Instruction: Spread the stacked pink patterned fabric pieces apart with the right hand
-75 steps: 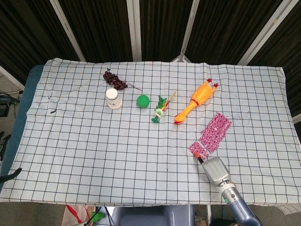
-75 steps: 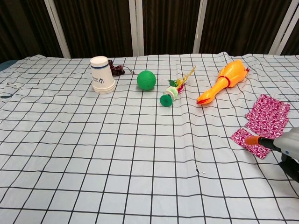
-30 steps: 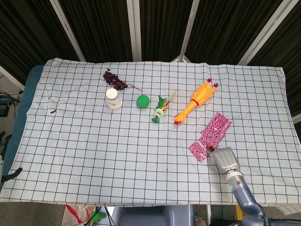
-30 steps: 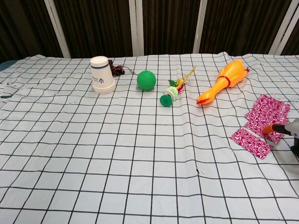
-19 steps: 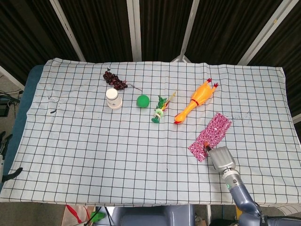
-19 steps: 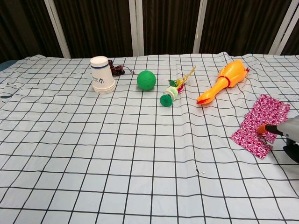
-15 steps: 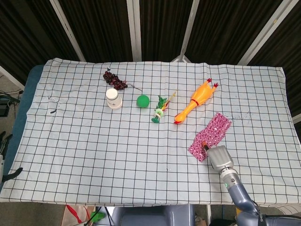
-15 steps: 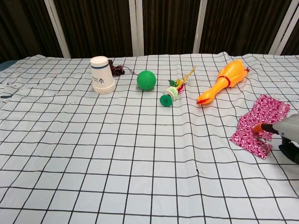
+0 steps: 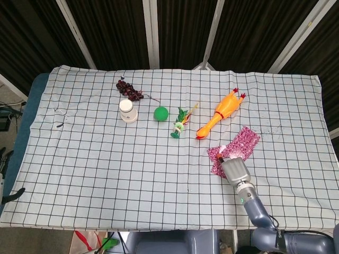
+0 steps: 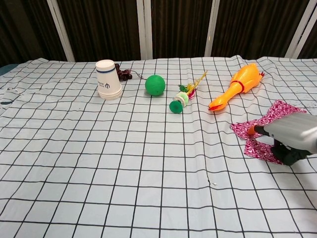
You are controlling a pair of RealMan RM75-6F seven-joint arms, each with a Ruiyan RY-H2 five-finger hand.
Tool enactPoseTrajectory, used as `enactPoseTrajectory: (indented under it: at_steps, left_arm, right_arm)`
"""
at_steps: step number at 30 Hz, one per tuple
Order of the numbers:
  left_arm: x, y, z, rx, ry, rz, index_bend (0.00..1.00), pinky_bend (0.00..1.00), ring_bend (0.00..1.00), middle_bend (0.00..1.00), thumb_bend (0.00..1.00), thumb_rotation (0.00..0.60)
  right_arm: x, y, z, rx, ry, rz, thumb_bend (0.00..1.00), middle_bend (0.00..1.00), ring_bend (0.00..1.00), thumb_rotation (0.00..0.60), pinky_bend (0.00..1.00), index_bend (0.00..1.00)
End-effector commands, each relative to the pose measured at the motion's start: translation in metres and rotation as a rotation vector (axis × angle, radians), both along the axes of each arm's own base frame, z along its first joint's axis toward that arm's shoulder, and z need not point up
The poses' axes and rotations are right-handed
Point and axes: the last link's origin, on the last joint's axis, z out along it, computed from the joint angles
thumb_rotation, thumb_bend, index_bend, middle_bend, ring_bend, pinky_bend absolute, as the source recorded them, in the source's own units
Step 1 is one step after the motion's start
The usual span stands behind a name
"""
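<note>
The pink patterned fabric [image 9: 242,141] lies at the right of the checked tablecloth, below the rubber chicken. One piece is pulled out leftward to a corner [image 9: 213,153], and a lower piece [image 10: 258,148] shows under it in the chest view. My right hand [image 9: 234,170] lies over the fabric's near end. Its orange fingertip [image 10: 252,130] touches the stretched piece near that left corner. The frames do not show whether a thumb pinches the cloth from below. My left hand is only just in sight at the left edge of the head view.
An orange rubber chicken [image 9: 220,112] lies just beyond the fabric. Further left are a green feathered toy [image 9: 179,125], a green ball [image 9: 160,114], an upturned white cup [image 9: 127,111] and dark grapes [image 9: 130,90]. The table's right edge [image 9: 328,159] is close by.
My right hand has swept left and slightly towards the chicken, dragging a fabric piece with it. The fabric's corner now reaches about one grid square further left and the cloth is bunched.
</note>
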Motion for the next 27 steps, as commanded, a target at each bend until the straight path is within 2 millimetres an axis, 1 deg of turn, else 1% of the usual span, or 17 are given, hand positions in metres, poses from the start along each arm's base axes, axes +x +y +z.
enactPoseTrajectory:
  at_steps: [1, 10, 18, 24, 27]
  left_arm:
    - [0.0, 0.0, 0.0, -0.001, 0.0, 0.001, 0.1, 0.17, 0.03, 0.01, 0.2, 0.6]
    - [0.0, 0.001, -0.001, -0.003, 0.002, 0.002, 0.1, 0.17, 0.03, 0.01, 0.2, 0.6]
    - [-0.001, 0.001, -0.001, -0.007, 0.0, 0.002, 0.1, 0.17, 0.05, 0.01, 0.2, 0.6]
    - [0.0, 0.002, -0.001, -0.004, 0.003, -0.002, 0.1, 0.17, 0.05, 0.01, 0.2, 0.6]
    - [0.0, 0.001, -0.001, -0.004, 0.002, -0.002, 0.1, 0.17, 0.05, 0.01, 0.2, 0.6]
  right_arm:
    - [0.005, -0.005, -0.004, 0.001, -0.004, 0.002, 0.71, 0.82, 0.81, 0.6, 0.65, 0.14]
    - [0.022, -0.017, -0.011, 0.001, -0.026, 0.006, 0.71, 0.82, 0.81, 0.6, 0.65, 0.14]
    - [0.033, -0.032, -0.012, -0.023, -0.044, -0.003, 0.71, 0.82, 0.81, 0.6, 0.65, 0.14]
    - [0.044, -0.04, -0.009, -0.067, -0.073, 0.008, 0.71, 0.82, 0.81, 0.6, 0.65, 0.14]
    - [0.048, -0.045, -0.002, -0.103, -0.088, 0.018, 0.71, 0.82, 0.81, 0.6, 0.65, 0.14]
